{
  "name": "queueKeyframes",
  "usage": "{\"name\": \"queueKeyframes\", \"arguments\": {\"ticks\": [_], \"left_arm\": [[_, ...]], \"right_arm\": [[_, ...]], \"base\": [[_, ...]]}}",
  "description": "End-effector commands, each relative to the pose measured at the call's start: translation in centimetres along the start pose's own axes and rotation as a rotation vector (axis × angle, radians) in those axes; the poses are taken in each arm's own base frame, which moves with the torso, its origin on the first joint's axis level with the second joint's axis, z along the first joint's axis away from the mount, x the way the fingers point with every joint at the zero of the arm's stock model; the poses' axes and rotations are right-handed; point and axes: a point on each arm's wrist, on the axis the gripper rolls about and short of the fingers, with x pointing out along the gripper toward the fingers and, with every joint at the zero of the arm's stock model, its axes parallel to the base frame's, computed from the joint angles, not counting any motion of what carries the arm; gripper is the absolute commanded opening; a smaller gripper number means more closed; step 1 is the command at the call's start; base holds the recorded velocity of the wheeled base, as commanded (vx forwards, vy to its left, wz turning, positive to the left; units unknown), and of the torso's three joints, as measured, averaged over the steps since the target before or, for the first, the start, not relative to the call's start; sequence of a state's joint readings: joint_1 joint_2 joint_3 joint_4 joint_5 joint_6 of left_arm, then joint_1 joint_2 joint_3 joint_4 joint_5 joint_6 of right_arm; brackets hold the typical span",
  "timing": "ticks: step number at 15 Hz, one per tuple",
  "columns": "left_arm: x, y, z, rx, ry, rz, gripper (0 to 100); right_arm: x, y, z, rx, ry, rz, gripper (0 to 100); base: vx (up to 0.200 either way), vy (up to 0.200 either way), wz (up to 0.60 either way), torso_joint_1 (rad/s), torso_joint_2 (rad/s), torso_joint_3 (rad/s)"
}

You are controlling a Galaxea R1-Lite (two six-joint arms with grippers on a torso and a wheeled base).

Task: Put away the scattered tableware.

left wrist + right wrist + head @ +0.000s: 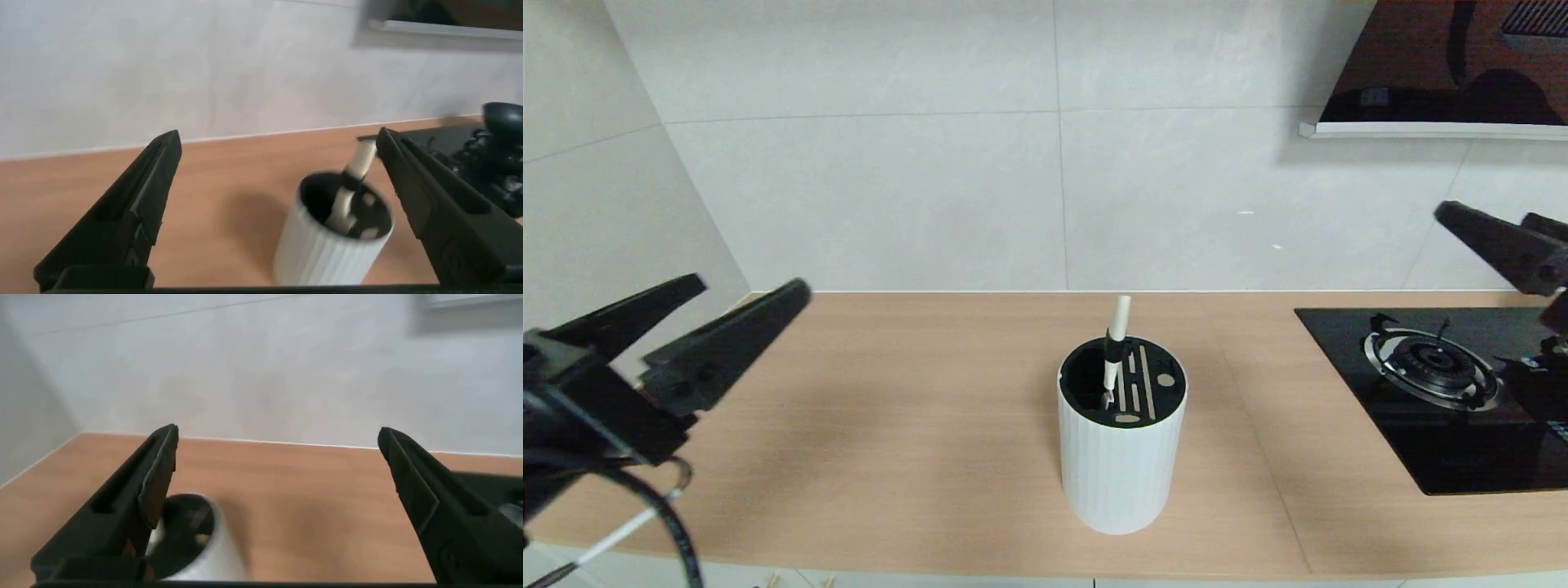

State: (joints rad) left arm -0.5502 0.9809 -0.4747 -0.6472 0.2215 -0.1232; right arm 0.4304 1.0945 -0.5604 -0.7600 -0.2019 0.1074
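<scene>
1. A cream-handled utensil (1116,335) with a dark band on its shaft stands slightly tilted in a white ribbed holder (1121,457) that has a black slotted top.
2. The holder sits upright mid-desk (915,425), to the left of the gas hob (1437,376).
3. My left end effector (750,287) hangs above the desk's left side, fingers apart.
4. My right end effector (1486,216) hovers over the gas hob, fingers likewise apart.

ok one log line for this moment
left gripper open, empty | right gripper open, empty | utensil standing in white holder on counter
</scene>
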Motion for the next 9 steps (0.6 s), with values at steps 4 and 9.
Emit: {"name": "queueKeyframes", "arguments": {"ticks": [4, 9], "left_arm": [[-15.0, 2.6, -0.6, 0.150, -0.104, 0.208, 100], [-19.8, 2.0, -1.4, 0.238, -0.193, 0.293, 100]], "right_arm": [[-12.3, -2.8, 0.6, -0.139, -0.180, -0.097, 100], [-20.4, -2.8, 0.1, -0.203, -0.197, -0.246, 100]], "base": [[0.000, 0.000, 0.00, 0.000, 0.00, 0.000], [0.000, 0.000, 0.00, 0.000, 0.00, 0.000]]}}
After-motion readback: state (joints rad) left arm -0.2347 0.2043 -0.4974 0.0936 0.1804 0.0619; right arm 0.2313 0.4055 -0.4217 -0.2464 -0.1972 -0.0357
